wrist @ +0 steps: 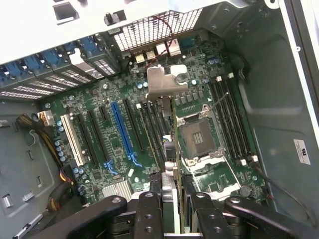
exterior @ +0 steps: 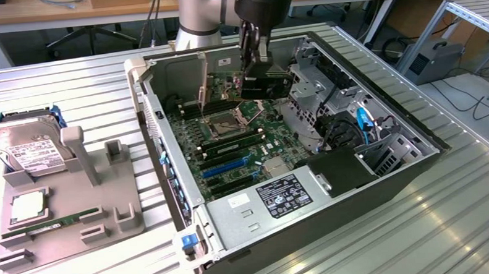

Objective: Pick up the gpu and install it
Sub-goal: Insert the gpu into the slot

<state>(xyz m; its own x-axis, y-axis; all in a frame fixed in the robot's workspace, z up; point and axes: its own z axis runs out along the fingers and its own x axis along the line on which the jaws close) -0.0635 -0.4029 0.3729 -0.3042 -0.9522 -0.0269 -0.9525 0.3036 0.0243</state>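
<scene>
Your gripper (exterior: pixel 256 57) is clamped on the gpu (exterior: pixel 264 85), holding it edge-down over the motherboard (exterior: pixel 228 144). Its long axis seems parallel to the blue slot (wrist: pixel 123 130), though offset toward the CPU socket (wrist: pixel 194 137).

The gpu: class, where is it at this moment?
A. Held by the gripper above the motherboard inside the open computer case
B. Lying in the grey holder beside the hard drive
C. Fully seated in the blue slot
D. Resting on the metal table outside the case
A: the gripper holds the gpu over the motherboard inside the open case, its silver bracket hanging above the board, clear of the blue slot.
</scene>
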